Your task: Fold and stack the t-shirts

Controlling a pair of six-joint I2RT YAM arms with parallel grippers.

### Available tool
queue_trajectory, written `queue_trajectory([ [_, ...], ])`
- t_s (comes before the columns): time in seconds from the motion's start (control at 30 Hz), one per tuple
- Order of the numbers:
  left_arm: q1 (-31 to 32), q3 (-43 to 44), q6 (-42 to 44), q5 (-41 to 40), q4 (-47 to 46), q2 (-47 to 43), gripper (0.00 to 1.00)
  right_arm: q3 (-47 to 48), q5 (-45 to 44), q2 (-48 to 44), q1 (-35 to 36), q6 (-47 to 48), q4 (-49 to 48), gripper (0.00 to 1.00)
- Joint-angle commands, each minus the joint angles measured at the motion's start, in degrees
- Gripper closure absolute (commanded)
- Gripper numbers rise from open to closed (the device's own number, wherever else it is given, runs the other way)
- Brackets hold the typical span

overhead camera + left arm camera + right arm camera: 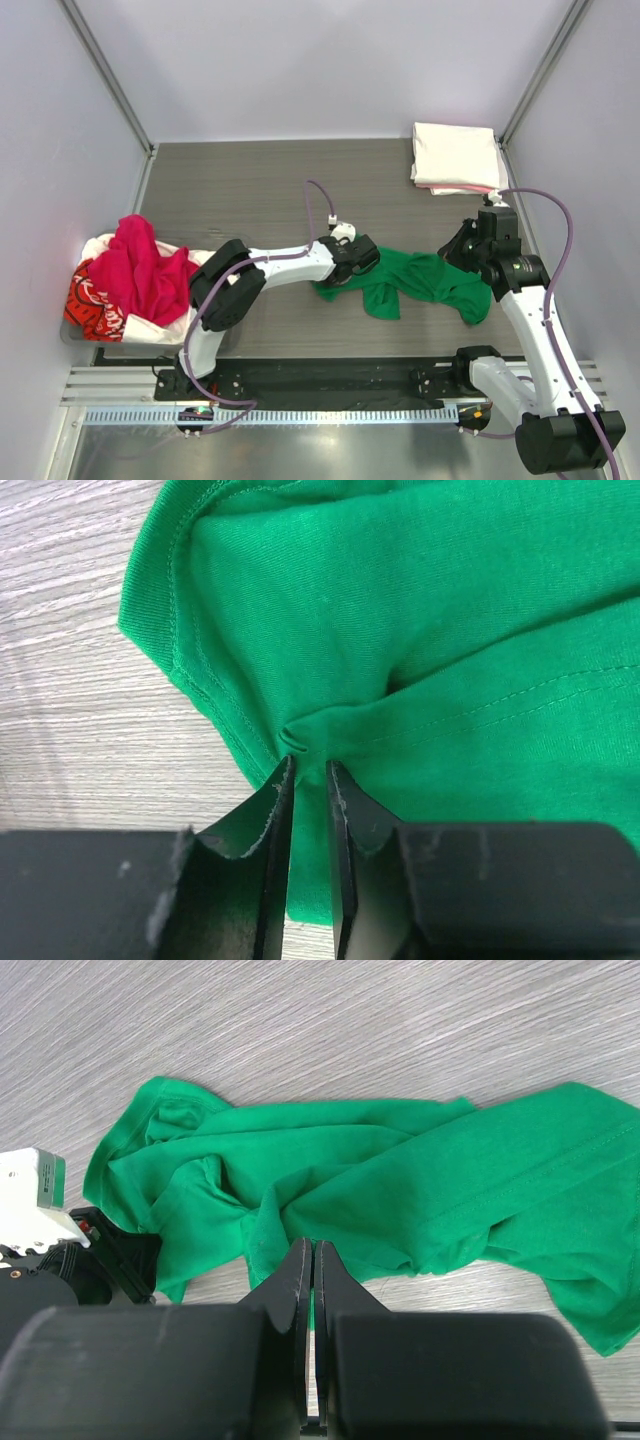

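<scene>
The left end effector [310, 762] was slightly open at a small fold of the green tee [420, 630], near its left end. The right end effector [312, 1250] was closed, above the tee's right part, with nothing between its fingers [290, 1280]. The tee lay bunched and drawn out between the two on the surface [250, 190]. Behind the right part of the green tee, at the back, sat a folded cream tee [455, 150] on top of a pink one [470, 189]. Well left of the green tee was a heap: a magenta tee [140, 270], a white tee [100, 246] and a red tee [88, 305] whose white print was too small to read.
</scene>
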State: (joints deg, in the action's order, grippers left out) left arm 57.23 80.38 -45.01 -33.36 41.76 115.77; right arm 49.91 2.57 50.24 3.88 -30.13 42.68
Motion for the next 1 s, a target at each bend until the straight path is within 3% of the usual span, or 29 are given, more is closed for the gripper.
queue_trajectory([
  [0.0, -0.8, -2.0, -1.2, 0.2, -2.3, 1.3, 0.80, 0.1, 0.4, -0.3, -0.2, 0.2, -2.2, 0.99],
  [0.2, -2.7, -7.6, -0.4, -0.1, -7.5, -1.7, 0.80, 0.0, 0.2, -0.4, -0.2, 0.5, -2.2, 0.99],
  [0.37, -5.3, -13.5, 0.6, 1.4, -12.2, -5.8, 0.67, 0.4, -0.1, 0.0, -0.3, 0.9, -2.1, 0.99],
  [0.47, -5.6, -14.3, 1.2, 1.5, -13.0, -6.0, 0.65, 0.4, 0.1, 0.5, -0.2, 1.0, -2.1, 0.99],
  [0.63, -5.7, -14.8, 1.2, 1.2, -13.9, -6.1, 0.87, 0.3, -0.3, 0.6, -0.2, 1.0, -2.0, 0.99],
  [0.77, -5.6, -14.5, 1.4, 1.0, -14.0, -5.9, 0.98, -0.1, -0.4, 0.6, -0.3, 1.0, -2.0, 0.99],
  [0.97, -5.6, -13.3, 1.4, 0.4, -12.1, -8.2, 1.00, 0.4, -0.2, 0.6, -0.3, 0.9, -2.0, 0.99],
])
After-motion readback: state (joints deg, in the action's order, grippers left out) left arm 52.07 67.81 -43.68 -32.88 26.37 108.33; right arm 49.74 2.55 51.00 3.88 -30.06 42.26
